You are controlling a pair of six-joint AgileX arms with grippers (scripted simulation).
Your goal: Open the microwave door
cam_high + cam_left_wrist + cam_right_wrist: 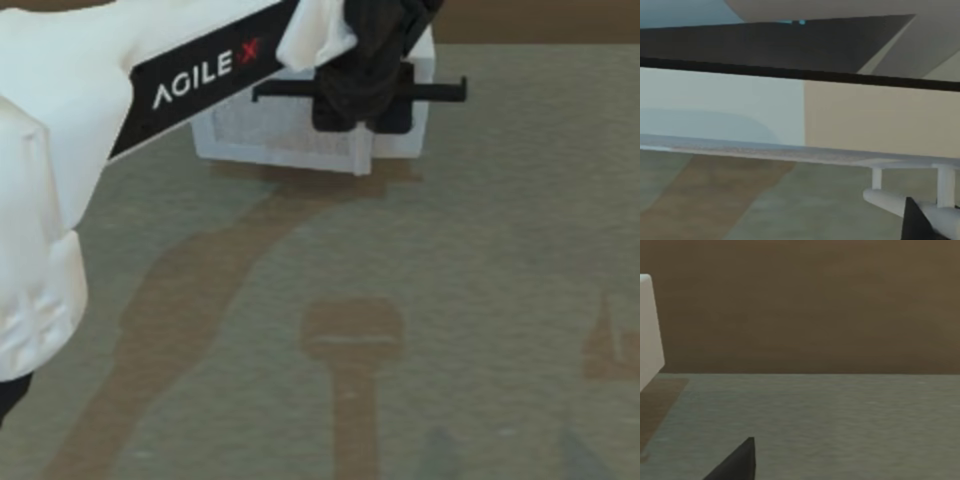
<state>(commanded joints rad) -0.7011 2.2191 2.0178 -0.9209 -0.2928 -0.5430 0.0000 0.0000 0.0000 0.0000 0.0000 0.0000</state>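
Right at your left gripper (358,125), the microwave door (270,135) hangs partly open. Can't tell if you've clamped its handle (900,202). It's stiff and hinged, so pull there.

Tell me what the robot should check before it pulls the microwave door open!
1. Left end effector is at the microwave door: ok.
2. It lines up with the handle: ok in the top view.
3. Handle is firmly gripped: cannot tell.
4. Nothing stands on the table where the door swings: ok.
5. Right end effector is low over the table, apart from the microwave: ok.
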